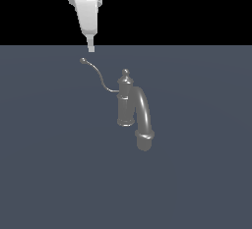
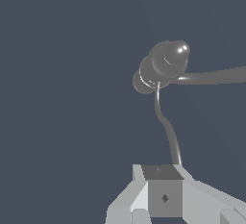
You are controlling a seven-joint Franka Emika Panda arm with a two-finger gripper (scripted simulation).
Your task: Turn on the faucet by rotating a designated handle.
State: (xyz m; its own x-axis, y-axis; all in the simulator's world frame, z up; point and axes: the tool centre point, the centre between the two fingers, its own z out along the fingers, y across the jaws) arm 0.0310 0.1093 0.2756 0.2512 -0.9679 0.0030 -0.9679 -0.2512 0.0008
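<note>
Gripper (image 2: pixel 163 196) fills the wrist view's foreground, fingers seemingly pressed together, holding nothing, poised just above the handle (image 1: pixel 98 77)'s ball tip, likely to push it sideways. Faucet (image 1: pixel 134 109) stands mid-floor, handle sweeping toward the exterior view's left.

Grey faucet (image 1: pixel 133 107) upright; thin curved handle (image 1: pixel 100 78) extends sideways.

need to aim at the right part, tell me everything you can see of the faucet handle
The handle is a long, thin grey wire-like lever, metallic in look and S-curved. One end joins the faucet at its upright post just below the knob; the other ends in a small ball tip toward the exterior view's left. It is far slimmer than the arched spout. The gripper hovers just above the ball tip; contact cannot be told. In the wrist view the fingers hide the tip.
</note>
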